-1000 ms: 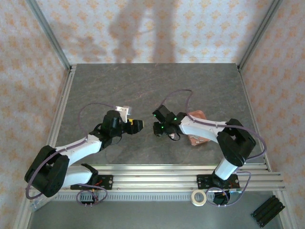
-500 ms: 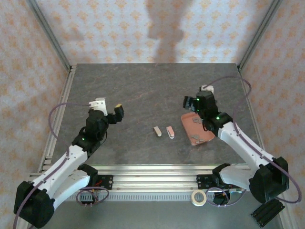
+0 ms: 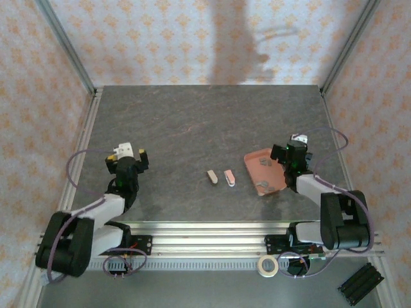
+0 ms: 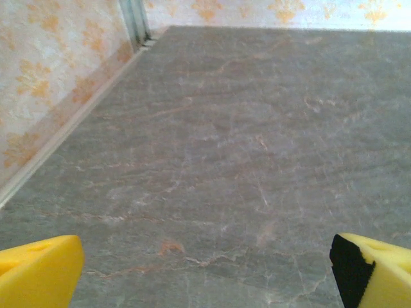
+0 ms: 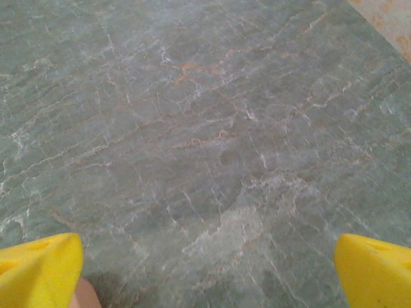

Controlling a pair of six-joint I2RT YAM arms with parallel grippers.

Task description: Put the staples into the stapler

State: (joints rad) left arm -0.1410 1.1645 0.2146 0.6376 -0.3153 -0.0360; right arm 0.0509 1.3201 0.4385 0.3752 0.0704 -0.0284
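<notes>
Top external: stapler (image 3: 229,178) on table (image 3: 192,122), near pink tray (image 3: 260,168).

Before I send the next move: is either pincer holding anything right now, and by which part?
Nothing is held. The left pincer and the right pincer are both open, with nothing between their jaws.

The left gripper (image 4: 205,273) has its yellow fingertips (image 4: 38,273) spread far apart, low over the grey marbled stone tabletop (image 4: 244,122). The cream wall with orange flower pattern (image 4: 38,83) runs along the left.
</notes>
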